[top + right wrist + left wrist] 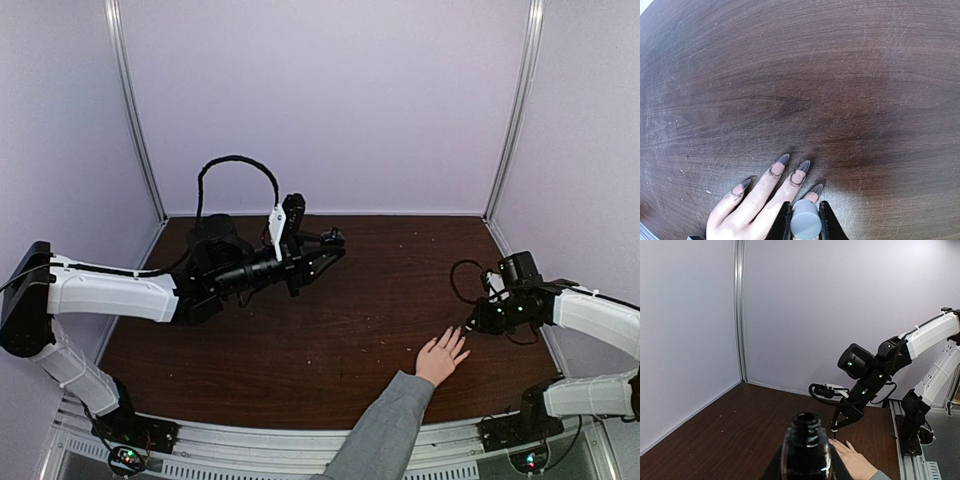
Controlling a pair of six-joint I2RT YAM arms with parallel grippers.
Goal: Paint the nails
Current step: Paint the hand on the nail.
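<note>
Pointed pink nails (798, 176), dark-edged, rest on the brown wooden tabletop (840, 75); right hand (805, 220) pinches a grey cylindrical cap (806, 227) by them, left hand (330, 248) grips an open dark bottle (806, 447).

The top view looks down from above and behind, far enough to take in the whole table (350, 300), the left arm (110, 293), the right arm (590, 315) and the walls (330, 100). The left wrist view sits above the table and faces level across it toward the right arm, a bottle (806, 450) close at its lower edge. The right wrist view looks steeply down, very near the tabletop, a cap (806, 225) at its bottom edge. All three share the hand (441, 357).
</note>
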